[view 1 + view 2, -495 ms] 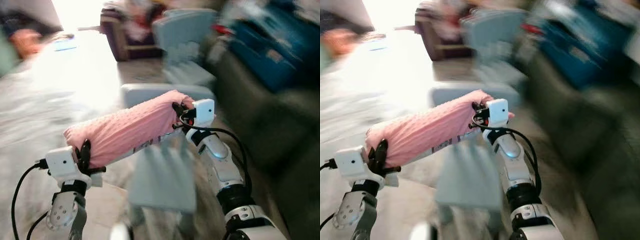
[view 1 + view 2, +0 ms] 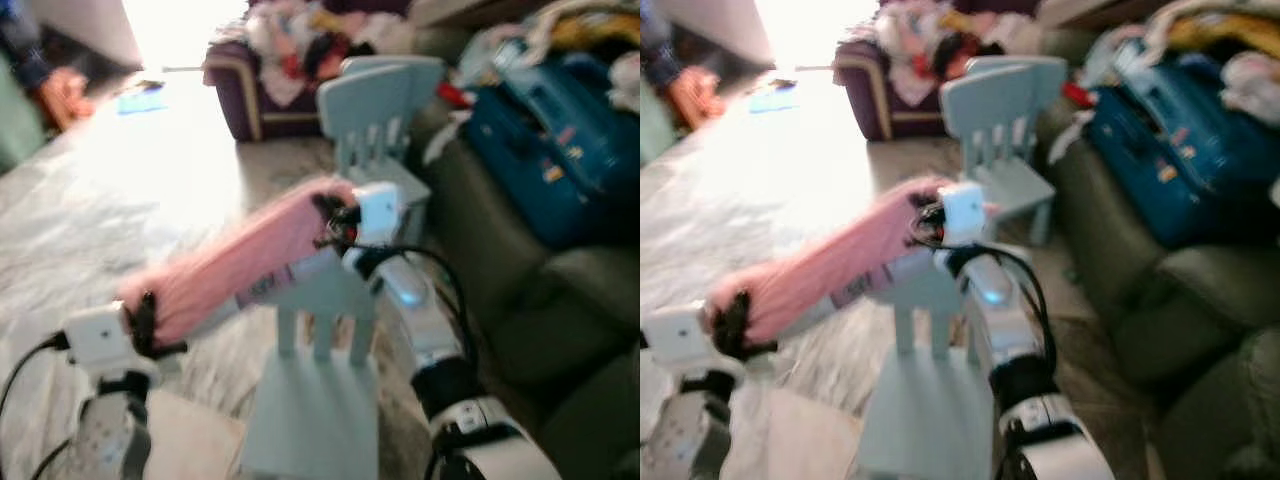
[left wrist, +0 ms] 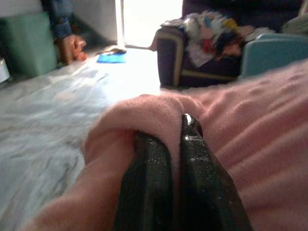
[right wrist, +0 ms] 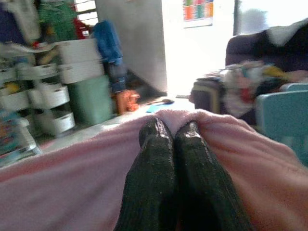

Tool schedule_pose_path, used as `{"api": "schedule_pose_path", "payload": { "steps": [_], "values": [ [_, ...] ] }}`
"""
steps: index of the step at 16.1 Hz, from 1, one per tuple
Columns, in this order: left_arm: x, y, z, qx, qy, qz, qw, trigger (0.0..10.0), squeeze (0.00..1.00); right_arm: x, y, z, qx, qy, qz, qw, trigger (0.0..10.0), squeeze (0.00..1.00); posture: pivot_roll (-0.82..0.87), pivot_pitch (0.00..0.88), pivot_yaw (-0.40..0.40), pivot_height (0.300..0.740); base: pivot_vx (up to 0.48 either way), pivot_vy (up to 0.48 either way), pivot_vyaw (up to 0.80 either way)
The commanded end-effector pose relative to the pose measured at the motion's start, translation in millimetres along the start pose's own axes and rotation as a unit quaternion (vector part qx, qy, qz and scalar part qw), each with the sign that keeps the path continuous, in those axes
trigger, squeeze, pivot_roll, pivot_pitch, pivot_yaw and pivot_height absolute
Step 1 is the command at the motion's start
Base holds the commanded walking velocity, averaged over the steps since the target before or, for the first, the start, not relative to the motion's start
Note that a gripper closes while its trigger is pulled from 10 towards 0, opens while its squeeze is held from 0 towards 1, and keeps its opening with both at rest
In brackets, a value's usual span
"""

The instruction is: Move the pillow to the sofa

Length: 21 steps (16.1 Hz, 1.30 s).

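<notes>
The view swings round: the olive sofa (image 2: 520, 300) now sits closer on the right. Both claws, left gripper (image 3: 179, 144) and right gripper (image 4: 174, 139), stay pinched on the pink pillow (image 2: 240, 262), carried over a pale-blue chair (image 2: 320, 400) (probably clear of it).

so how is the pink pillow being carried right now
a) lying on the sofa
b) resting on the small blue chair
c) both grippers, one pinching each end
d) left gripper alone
c: the left gripper and right gripper each pinch an end of the pink pillow, held above the small blue chair.
</notes>
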<state>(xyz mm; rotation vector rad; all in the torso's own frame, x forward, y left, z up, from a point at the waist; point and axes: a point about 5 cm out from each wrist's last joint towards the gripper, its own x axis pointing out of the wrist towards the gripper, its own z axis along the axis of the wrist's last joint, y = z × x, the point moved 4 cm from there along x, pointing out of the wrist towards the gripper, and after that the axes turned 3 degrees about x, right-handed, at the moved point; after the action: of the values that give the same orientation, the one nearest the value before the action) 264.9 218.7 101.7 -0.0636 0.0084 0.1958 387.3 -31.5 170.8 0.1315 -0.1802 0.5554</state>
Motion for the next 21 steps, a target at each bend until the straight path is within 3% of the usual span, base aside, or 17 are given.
{"api": "schedule_pose_path", "payload": {
  "steps": [1,6,7,8,9,10,15,21],
  "values": [
    [3.0,-13.7,4.7,-0.007,-0.009,-0.018,1.0,0.0,0.0,-13.8,-33.8,2.9,-0.003,-0.008,-0.053,0.999,0.0,0.0,-0.05,0.0,0.029,0.74,0.0,0.0,0.0],
    [3.0,-8.6,0.1,0.009,0.004,-0.001,1.0,0.0,0.0,-13.2,-32.8,2.5,-0.003,-0.007,-0.05,0.999,0.0,0.0,-0.05,0.0,0.027,0.74,0.0,0.0,0.0],
    [3.2,-7.8,-1.0,0.012,0.008,0.002,1.0,2.3,0.0,-13.5,-33.3,2.0,-0.003,-0.005,-0.051,0.999,0.0,0.0,-0.06,0.0,0.027,0.74,0.0,0.0,0.0],
    [3.7,-5.2,-3.2,0.02,0.015,0.011,1.0,8.2,0.0,-14.3,-35.7,-1.2,-0.009,0.006,-0.056,0.998,0.0,0.0,-0.06,0.0,0.026,0.74,0.0,0.0,0.0],
    [3.9,-5.4,-5.2,0.018,0.022,0.009,1.0,10.0,0.0,-14.8,-36.2,-2.8,-0.007,0.01,-0.056,0.998,7.9,0.0,-0.06,0.0,0.026,0.74,0.0,0.0,0.0],
    [3.7,-5.1,-5.9,0.018,0.023,0.01,1.0,10.0,0.0,-15.5,-36.7,-4.4,-0.006,0.015,-0.056,0.998,10.0,0.0,-0.06,0.0,0.025,0.74,0.0,0.0,0.0],
    [4.1,0.3,-7.8,0.033,0.036,0.032,0.998,10.0,0.0,-16.2,-35.5,-7.7,-0.006,0.025,-0.057,0.998,10.0,0.0,-0.06,0.0,0.022,0.74,0.0,0.0,0.0],
    [6.9,-3.5,-8.0,0.033,0.041,0.027,0.998,10.0,0.0,-18.2,-38.5,-10.1,-0.004,0.034,-0.063,0.997,10.0,0.0,-0.07,0.0,0.024,0.74,0.0,0.0,0.0]
  ]
}}
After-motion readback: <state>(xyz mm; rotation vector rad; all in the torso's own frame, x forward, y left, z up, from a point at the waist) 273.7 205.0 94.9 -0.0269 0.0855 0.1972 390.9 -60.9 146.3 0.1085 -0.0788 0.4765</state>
